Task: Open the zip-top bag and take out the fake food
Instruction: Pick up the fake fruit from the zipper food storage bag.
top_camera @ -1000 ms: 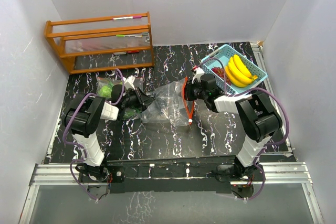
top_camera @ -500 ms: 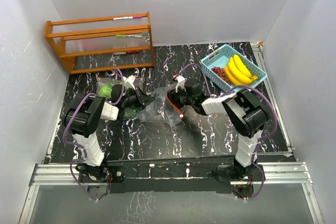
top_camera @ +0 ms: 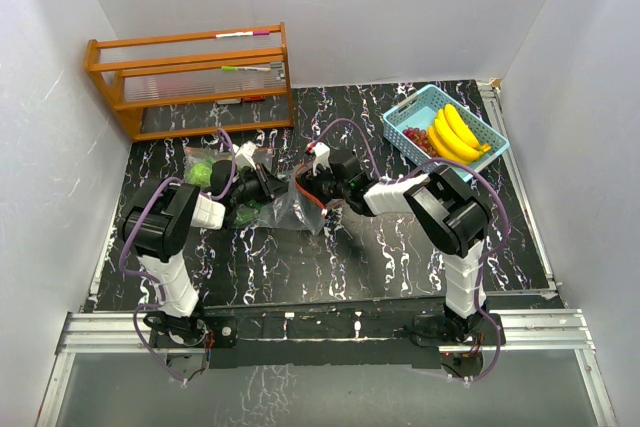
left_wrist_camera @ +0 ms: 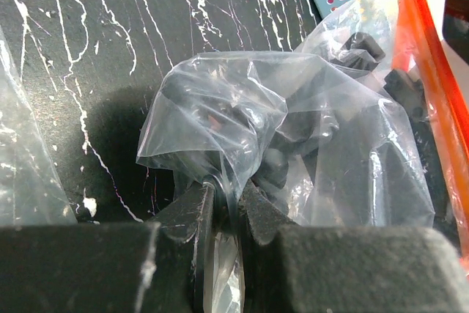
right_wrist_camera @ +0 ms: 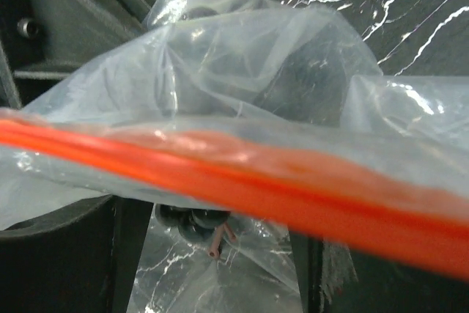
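Note:
The clear zip-top bag (top_camera: pixel 288 205) with its orange zip strip (right_wrist_camera: pixel 220 174) lies crumpled mid-table between the two arms. My left gripper (left_wrist_camera: pixel 229 199) is shut on a fold of the bag's plastic (left_wrist_camera: pixel 234 130). My right gripper (right_wrist_camera: pixel 212 254) is open at the bag's mouth, and the orange strip runs across in front of its fingers (right_wrist_camera: pixel 110 254). A dark purple grape cluster (right_wrist_camera: pixel 192 221) with a brown stem lies inside the bag between those fingers. Yellow bananas (top_camera: pixel 455 132) and a reddish piece (top_camera: pixel 414 136) rest in the light-blue basket (top_camera: pixel 398 119).
Green toy pieces (top_camera: pixel 204 172) under clear plastic lie beside the left arm. An orange wooden rack (top_camera: pixel 190 77) stands at the back left. The basket sits at the back right, near the white wall.
My right gripper has moved left from near the basket to the bag's mouth and opened. The bag has bunched up toward the left gripper, which has stayed shut.

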Controlling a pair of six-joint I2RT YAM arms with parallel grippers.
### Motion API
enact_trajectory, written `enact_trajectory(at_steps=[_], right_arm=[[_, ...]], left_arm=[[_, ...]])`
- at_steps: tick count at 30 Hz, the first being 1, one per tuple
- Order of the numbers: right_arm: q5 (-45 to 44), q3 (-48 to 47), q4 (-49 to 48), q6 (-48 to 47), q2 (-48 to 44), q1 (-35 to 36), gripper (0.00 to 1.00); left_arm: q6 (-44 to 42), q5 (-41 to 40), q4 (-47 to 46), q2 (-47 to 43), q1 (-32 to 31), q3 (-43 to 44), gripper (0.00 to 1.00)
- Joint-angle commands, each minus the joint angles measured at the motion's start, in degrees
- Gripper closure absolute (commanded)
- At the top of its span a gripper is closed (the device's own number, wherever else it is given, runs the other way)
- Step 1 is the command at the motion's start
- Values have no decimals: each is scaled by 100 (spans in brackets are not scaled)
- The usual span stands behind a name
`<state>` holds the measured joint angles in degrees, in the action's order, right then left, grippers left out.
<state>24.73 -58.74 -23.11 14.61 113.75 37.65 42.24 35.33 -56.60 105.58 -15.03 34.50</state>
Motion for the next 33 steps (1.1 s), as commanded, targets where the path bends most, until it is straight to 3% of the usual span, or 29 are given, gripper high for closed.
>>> enact_trajectory(at_steps=[1,4,8,12,17,20,25,28,33], right_arm=[[-510,-246,469,-248,230,129,27],[-797,-191,474,-207,181,130,37],[-921,-175,483,-173,76,125,63],[-1035,-157,481,-131,-18,121,74],[-1202,-56,468,-46,-193,73,76],[-1251,12,464,30,-303,-23,78],[-1260,204,395,121,-511,-263,78],[-1247,301,348,158,-637,-384,78],[-1117,484,140,292,-799,-536,78]], left_arm=[[-34,197,17,-185,-88,36,91],[-16,229,17,-234,-90,39,80],[-43,189,92,-377,-88,23,62],[-211,37,445,-602,-85,64,38],[-376,-80,747,-844,-86,87,35],[-563,-49,967,-970,-84,146,23],[-1016,-217,1556,-1253,-79,226,13],[-1003,-207,1480,-1231,-80,193,14],[-661,-56,947,-964,-94,-10,28]])
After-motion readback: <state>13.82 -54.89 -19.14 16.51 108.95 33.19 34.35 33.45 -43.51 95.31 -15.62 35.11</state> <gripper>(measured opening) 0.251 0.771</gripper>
